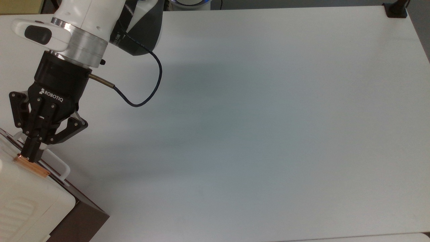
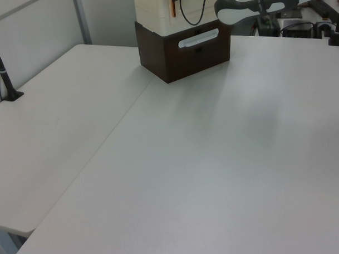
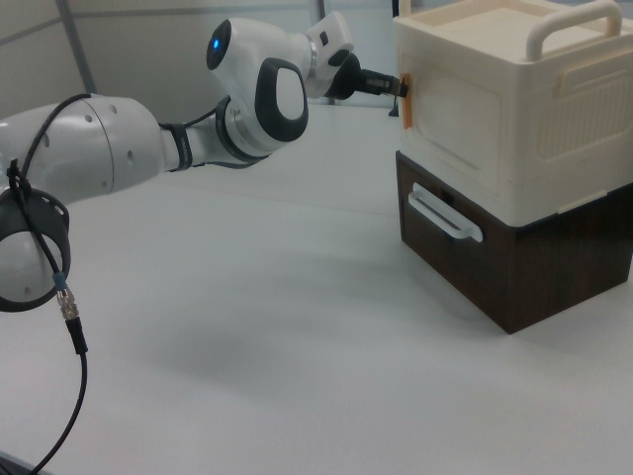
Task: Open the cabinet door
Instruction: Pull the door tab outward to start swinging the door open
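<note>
So the cabinet point(image 3: 509, 148) is parked at the right side of the right view, and in the top view it's tucked into the lower left corner of the frame. The cabinet door point(image 3: 450, 114) looks fully closed, flush with the cream box. The gripper point(image 1: 31, 153) is seen with its fingers pressed together on the copper strip point(image 1: 32, 165) at the door's edge, so the grasp step seems to be done and the actual pull not yet begun. The next move is probably opening the fingers to let go of the strip, which is thin and could easily be slipped off. The white bar handle point(image 3: 445, 214) on the dark front panel point(image 3: 445, 252) below is not the thing being gripped. As for room: the table point(image 1: 268, 117) is wide open across the middle and right of the top view, so the door's sweep should be unobstructed. The cabinet sits near the table's edge in the top view's lower left, so a hard tug might drag the box.
</note>
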